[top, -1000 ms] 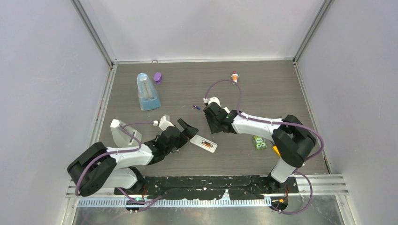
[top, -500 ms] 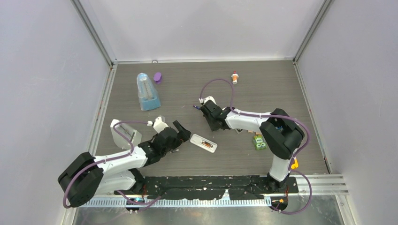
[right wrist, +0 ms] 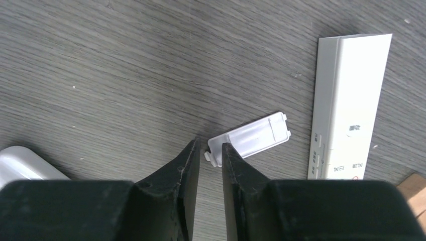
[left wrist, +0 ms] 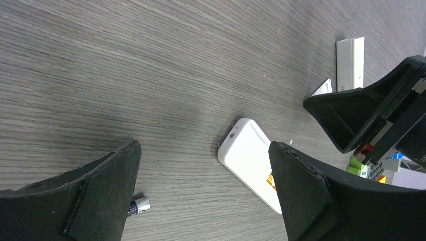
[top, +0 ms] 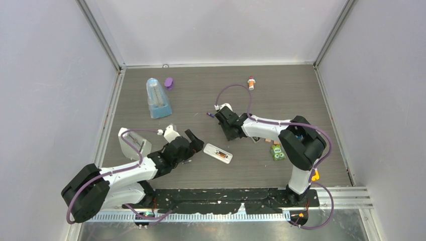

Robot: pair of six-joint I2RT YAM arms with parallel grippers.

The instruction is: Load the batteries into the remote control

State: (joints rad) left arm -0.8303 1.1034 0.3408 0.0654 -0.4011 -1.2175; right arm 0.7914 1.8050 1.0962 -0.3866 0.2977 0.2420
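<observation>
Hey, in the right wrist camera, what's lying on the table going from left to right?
Rounded white corner of the remote control → small white cover with tabs → long white bar with printed labels → brown corner of something cut off at the frame's edge.

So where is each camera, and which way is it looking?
Top: above and behind, facing down at table; left arm and right arm show.
Left wrist: faces down past its open left pincer to the remote.
Right wrist: faces down past the right pincer to a white cover.
Both top and left wrist show the remote.
</observation>
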